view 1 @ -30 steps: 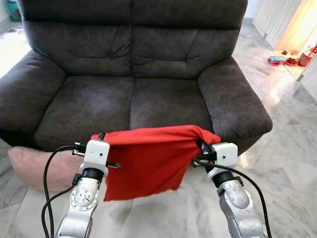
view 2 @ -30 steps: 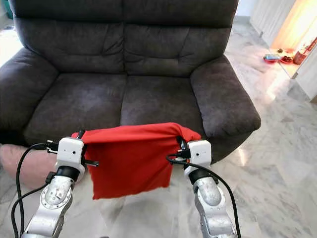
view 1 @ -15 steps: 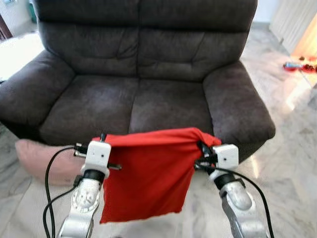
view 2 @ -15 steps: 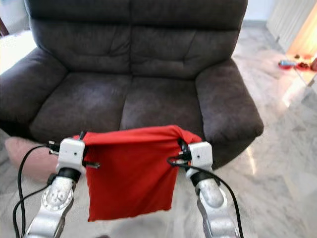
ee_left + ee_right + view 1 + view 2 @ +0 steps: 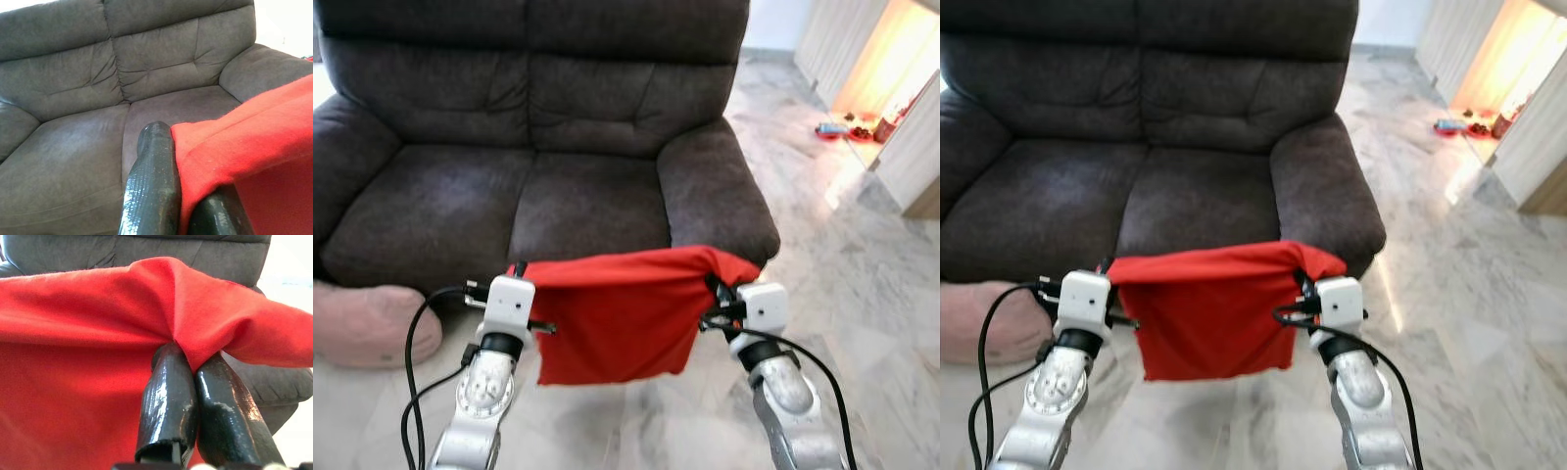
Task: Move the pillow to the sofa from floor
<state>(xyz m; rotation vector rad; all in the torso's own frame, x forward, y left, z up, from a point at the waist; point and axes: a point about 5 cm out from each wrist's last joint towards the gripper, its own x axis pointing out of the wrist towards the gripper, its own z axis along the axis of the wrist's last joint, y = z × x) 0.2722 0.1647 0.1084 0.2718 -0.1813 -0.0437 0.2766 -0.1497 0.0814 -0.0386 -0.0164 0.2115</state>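
A flat red cloth hangs stretched between my two grippers, in front of the dark grey sofa and above the marble floor. My left gripper is shut on its left top corner, seen up close in the left wrist view as red fabric pinched beside a black finger. My right gripper is shut on the right top corner, where the fabric bunches. A pink pillow lies on the floor by the sofa's left front.
The sofa's two seat cushions lie just beyond the cloth. Its right armrest is ahead of my right gripper. Marble floor spreads to the right, towards small red items by a bright doorway.
The camera has swung to the right, so the sofa sits further left in view. The red cloth's lower edge has swung up and hangs shorter. Both grips are unchanged.
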